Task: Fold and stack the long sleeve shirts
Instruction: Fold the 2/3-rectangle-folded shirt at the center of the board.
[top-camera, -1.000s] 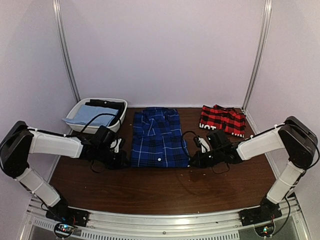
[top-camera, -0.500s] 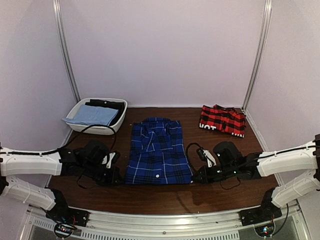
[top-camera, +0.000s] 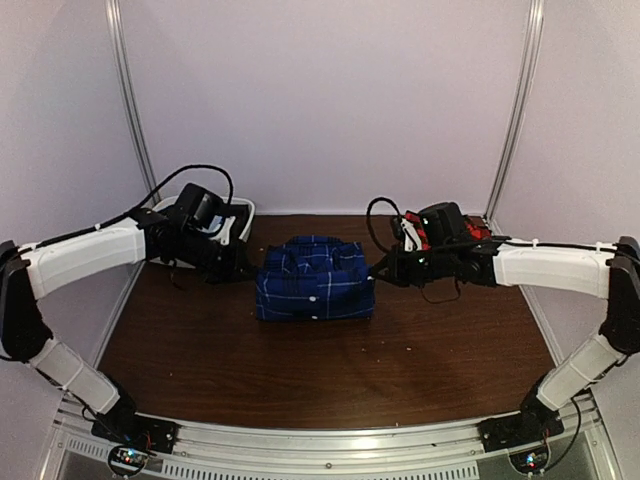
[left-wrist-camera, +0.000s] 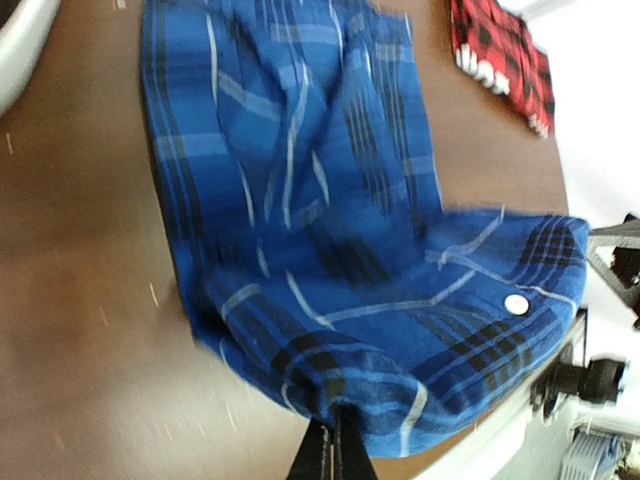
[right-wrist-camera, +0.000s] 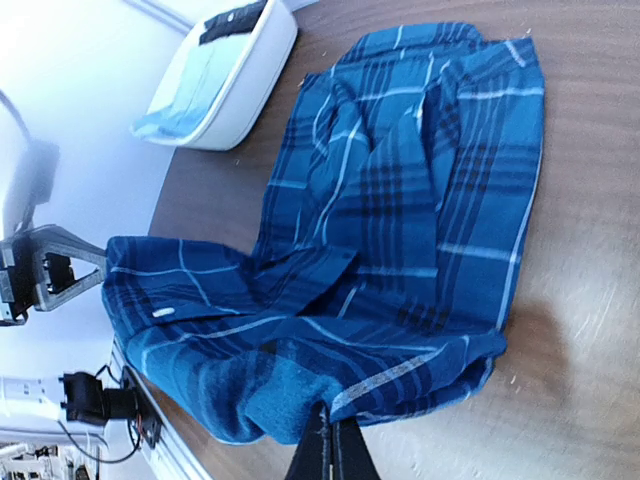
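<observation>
Brown counter (top-camera: 300, 375) is bearing the blue plaid shirt (top-camera: 315, 292); left end effector (top-camera: 244, 270) and right end effector (top-camera: 381, 268) are clamping its lifted hem; uneven travel could be skewing the fold

A white tub (right-wrist-camera: 255, 80) sits at the upper left of the right wrist view. It holds a light blue cloth (right-wrist-camera: 185, 95) and a black garment (right-wrist-camera: 232, 20), and rests on a dark brown table (top-camera: 300, 370).
</observation>
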